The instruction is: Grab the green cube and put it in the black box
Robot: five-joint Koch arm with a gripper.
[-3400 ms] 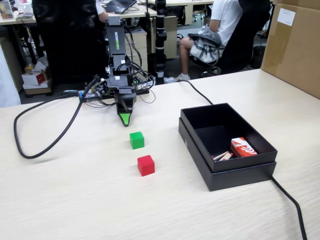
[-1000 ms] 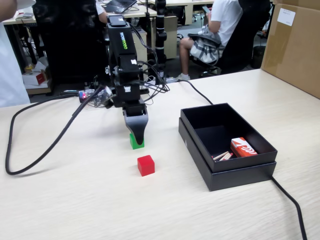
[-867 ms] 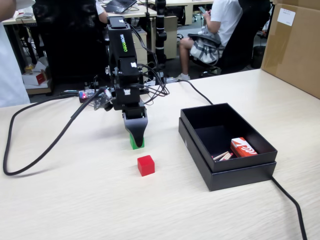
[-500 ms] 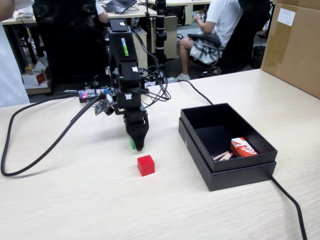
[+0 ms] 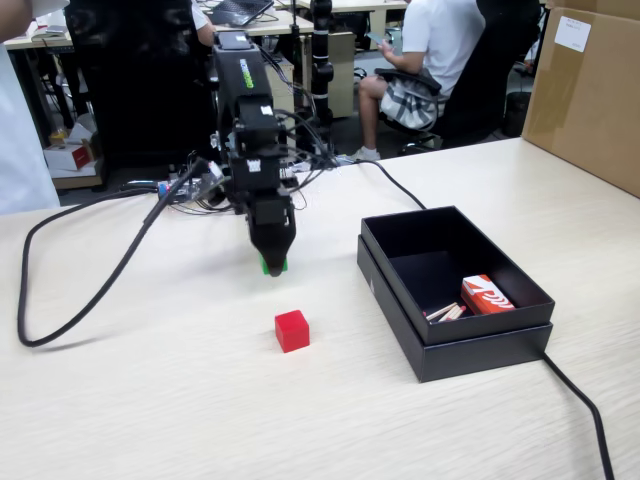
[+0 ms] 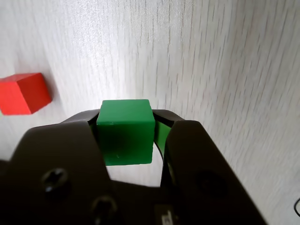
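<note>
Step in hand: grasp made, carry phase. The pincer (image 6: 126, 140) pinches the green cube (image 6: 125, 132) between its two dark jaws; in the wrist view the cube sits squarely between them, its top face clear of the tips. In the fixed view only a sliver of the green cube (image 5: 272, 266) shows under the pincer (image 5: 272, 262), and it appears to hang just above the tabletop (image 5: 150, 400) rather than rest on it, though the gap is hard to judge.

The red cube (image 5: 292, 330) lies on the tabletop nearer the camera than the pincer, apart from it and untouched. The black box (image 5: 470, 345) stands well to the right in the fixed view, open on top, with a red-and-white carton (image 5: 486, 296) and what look like small sticks in its near right corner.

Next move, as I judge it: raise the cube enough to clear the box wall, swing right until it is over the bare left part of the box floor, then spread the jaws. Risk: the cube clipping the wall if carried too low.
</note>
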